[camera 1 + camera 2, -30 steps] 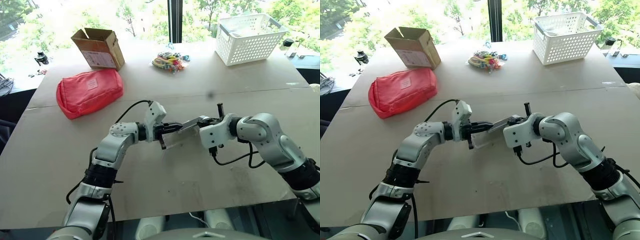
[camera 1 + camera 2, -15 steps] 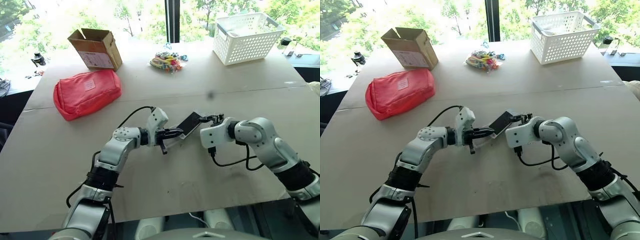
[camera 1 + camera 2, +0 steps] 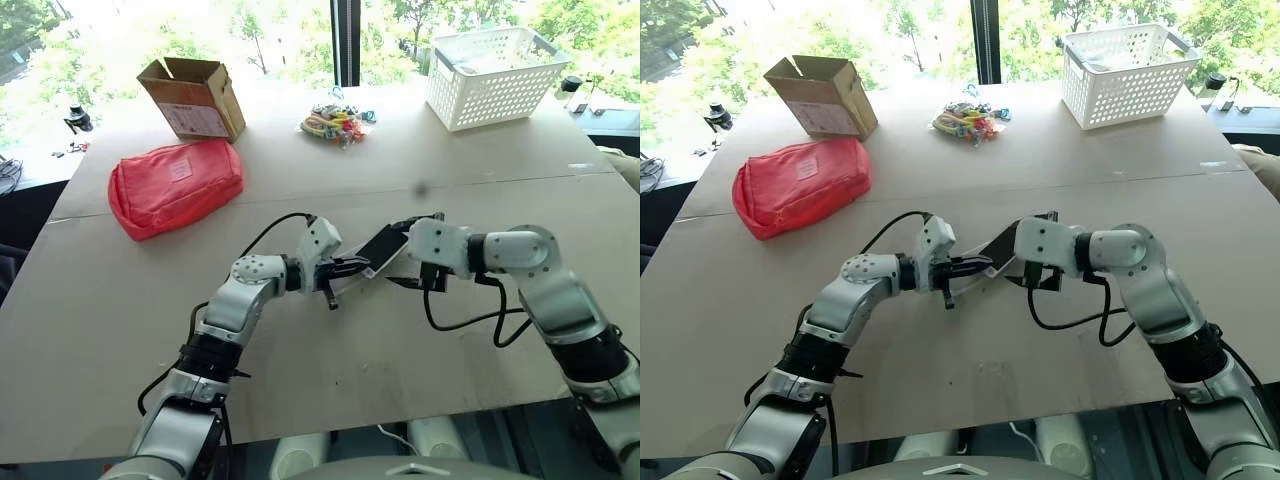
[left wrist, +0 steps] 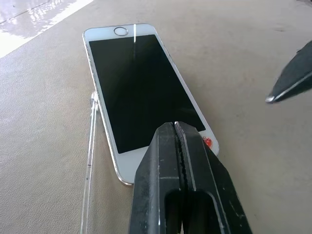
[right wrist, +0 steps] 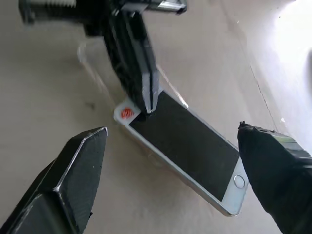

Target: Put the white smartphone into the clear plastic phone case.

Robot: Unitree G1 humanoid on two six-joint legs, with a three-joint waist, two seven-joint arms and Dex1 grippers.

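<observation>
White-edged, black-screened flat smartphone lies partly over your thin clear plastic case on the tan counter. Your left gripper has its jaws closed at the phone's end; your right gripper hangs above, jaws spread wide.

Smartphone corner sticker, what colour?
Red, on the white smartphone beside the left gripper; right wrist view.

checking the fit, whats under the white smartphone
The clear plastic phone case lies under the white smartphone, its rim showing along one side. The phone covers only part of the case.
</observation>
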